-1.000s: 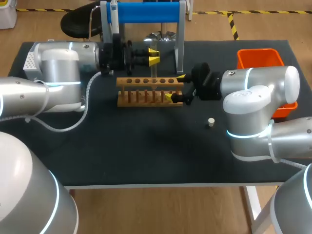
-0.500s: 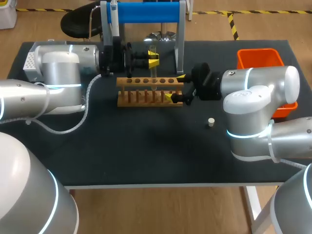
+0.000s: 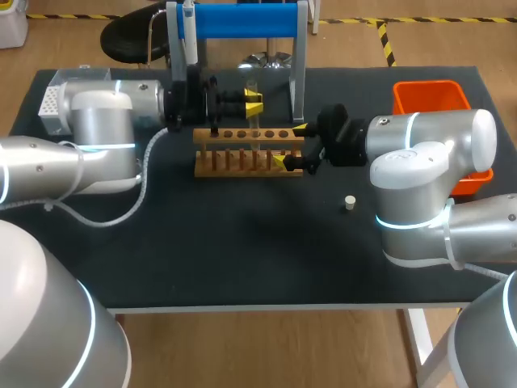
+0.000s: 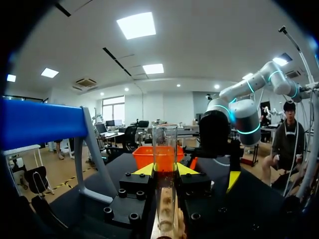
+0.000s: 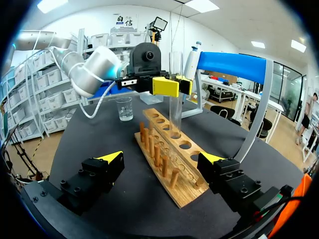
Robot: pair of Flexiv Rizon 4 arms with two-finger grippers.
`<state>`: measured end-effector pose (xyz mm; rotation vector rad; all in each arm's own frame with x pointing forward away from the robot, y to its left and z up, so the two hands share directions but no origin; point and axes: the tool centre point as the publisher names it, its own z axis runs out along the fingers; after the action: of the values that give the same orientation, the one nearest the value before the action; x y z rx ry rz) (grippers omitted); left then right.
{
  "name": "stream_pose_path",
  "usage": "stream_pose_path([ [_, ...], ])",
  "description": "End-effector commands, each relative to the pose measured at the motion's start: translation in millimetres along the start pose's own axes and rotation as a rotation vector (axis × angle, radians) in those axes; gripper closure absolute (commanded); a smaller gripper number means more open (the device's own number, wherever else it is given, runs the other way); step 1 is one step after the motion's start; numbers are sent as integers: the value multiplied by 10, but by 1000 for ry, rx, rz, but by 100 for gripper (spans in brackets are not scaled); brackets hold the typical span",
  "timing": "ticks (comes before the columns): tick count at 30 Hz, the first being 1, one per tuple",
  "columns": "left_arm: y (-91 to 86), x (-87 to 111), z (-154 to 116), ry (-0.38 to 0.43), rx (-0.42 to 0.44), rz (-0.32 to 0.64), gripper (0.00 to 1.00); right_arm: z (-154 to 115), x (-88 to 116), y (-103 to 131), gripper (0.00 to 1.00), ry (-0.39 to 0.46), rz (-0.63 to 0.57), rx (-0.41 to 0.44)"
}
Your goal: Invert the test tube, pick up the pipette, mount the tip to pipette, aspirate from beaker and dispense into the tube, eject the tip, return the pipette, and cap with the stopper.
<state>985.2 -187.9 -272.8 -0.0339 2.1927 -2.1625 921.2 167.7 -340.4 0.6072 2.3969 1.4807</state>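
Test tube (image 4: 164, 144) upright over rack (image 3: 246, 153), clamped in left gripper (image 4: 164, 170), right gripper (image 5: 161, 160) spread apart

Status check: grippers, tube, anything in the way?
Left gripper shut on test tube, upright, mouth up, lower end at rack. Right gripper open, fingers either side of rack end. Nothing blocking tube.

light bright, even | ceiling panels (image 4: 135, 25) overhead | shadows soft, faint
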Motion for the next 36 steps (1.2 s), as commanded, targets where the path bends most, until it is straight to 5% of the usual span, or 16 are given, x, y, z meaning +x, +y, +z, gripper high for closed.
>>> stream_pose_path([
  [1,57,-36,6,5,6,-5,100,-7,0,-1,0,1,0,1],
  [26,158,-54,2,0,-13,-35,98,-7,0,-1,0,1,0,1],
  [27,158,-54,1,1,-14,-37,43,-7,0,-1,0,1,0,1],
  [28,156,-52,0,-3,-19,-40,0,-7,0,-1,0,1,0,1],
  [36,-35,1,-40,2,-55,-42,0,-7,0,-1,0,1,0,1],
])
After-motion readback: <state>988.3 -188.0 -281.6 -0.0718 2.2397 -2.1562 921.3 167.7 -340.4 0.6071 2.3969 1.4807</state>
